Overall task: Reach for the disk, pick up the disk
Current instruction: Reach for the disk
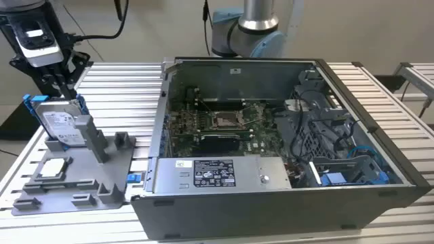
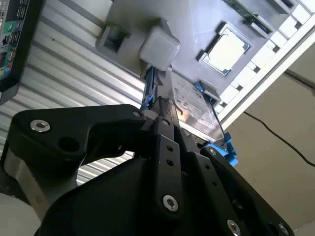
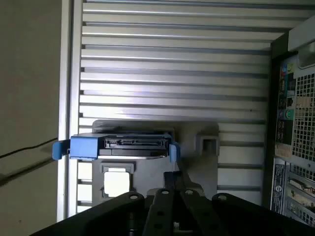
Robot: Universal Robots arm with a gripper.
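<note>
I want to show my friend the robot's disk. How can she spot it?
At the exterior view's left, beside the big open computer case, sits a gray holder. The disk stands propped at its far end: silver, white label, bright blue frame, unlike the small square chip lying flat.

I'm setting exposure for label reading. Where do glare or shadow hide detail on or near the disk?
Exterior view: even light, the disk label shows plainly, the case interior is shaded. Second wrist view: glare streaks across the disk label and the chip is washed out. First wrist view: the chip is blown white and the table slats shine.
</note>
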